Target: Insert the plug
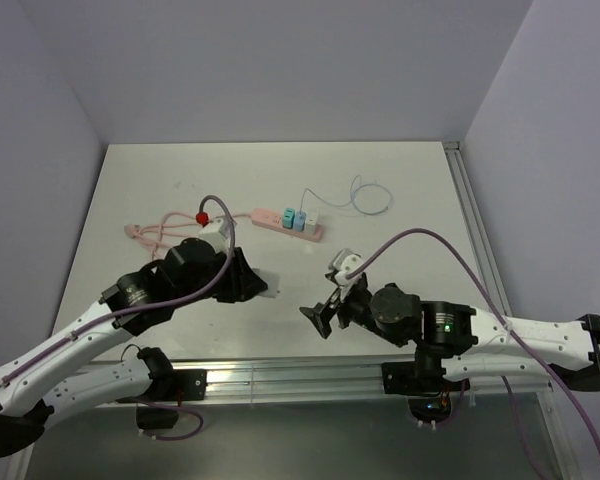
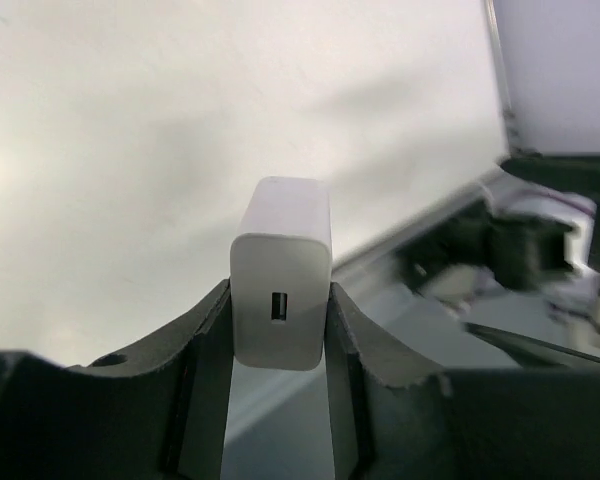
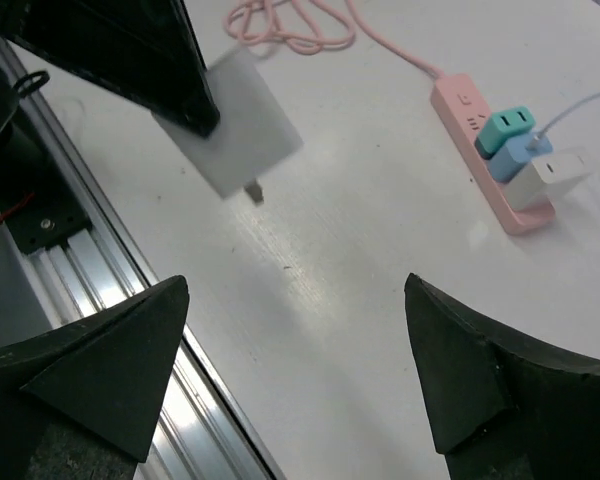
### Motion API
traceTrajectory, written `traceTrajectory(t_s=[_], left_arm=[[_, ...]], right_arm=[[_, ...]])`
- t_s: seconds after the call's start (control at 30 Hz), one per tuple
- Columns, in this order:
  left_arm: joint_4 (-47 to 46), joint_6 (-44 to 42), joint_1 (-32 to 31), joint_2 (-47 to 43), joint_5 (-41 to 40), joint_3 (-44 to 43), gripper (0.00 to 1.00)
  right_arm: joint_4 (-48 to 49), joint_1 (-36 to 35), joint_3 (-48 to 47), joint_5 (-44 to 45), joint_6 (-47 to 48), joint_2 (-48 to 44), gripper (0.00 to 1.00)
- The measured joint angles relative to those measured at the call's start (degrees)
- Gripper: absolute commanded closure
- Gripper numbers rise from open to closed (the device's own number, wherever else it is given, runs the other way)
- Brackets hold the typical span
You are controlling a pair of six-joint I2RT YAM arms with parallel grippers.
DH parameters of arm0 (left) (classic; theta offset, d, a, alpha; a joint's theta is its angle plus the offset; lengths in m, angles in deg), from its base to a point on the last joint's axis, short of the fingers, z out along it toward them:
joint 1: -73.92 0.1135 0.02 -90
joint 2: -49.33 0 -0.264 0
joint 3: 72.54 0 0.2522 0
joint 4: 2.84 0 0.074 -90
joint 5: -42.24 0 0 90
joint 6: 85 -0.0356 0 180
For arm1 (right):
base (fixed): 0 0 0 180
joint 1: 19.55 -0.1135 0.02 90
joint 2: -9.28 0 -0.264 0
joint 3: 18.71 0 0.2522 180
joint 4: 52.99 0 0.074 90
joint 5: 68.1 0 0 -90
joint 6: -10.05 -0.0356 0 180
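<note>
Left gripper (image 2: 278,335) clenched on white plug (image 2: 281,262). Strip (image 1: 269,217) lies toward far edge from it, long way left-right. Right gripper (image 3: 300,345) released, empty.

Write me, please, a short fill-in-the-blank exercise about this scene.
1. The charger plug held by the left gripper is ___ in colour.
2. The right gripper is ___ and holds nothing.
3. The power strip is ___ in colour.
4. The strip carries ___ adapters.
Missing words: white; open; pink; three.
</note>
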Motion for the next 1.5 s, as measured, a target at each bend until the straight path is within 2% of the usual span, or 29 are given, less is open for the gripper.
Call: traceTrajectory(t_s=[0.13,0.23,0.47,0.7,0.9,1.1,1.5], left_arm=[[2.89,-8.13,0.13,1.51,-9.94,-5.03,1.0],[3.34,-14.36,1.73,5.07,-12.41,-8.96,1.0],[4.0,-26.95,10.84,20.15,-12.22,-19.82,1.0],[3.61,-35.01,18.05,37.05,-9.31,-35.06,1.0],[2.71,-38.25,21.2,47.54,-6.71,-41.55,1.0],[2.64,-40.41,21.46,57.37,-3.96,-46.38,1.0],[8.59,-39.76,21.92,72.48,-1.01,-58.47,1.0]], right_arm=[[-2.32,0.5,1.29,4.37,-6.32,-5.2,0.05],[-4.79,1.25,1.29,6.51,-11.3,-6.25,0.05],[-13.64,4.02,0.35,9.33,-23.61,-3.19,0.06],[-18.05,8.68,0.26,6.69,-31.1,-0.39,0.07],[-20.2,12.31,0.26,5.05,-36.2,-0.26,0.07],[-20.9,17.35,1.09,1.92,-37.75,0.37,0.08],[-20.46,18.4,2.73,-1.6,-37.68,1.86,0.09]])
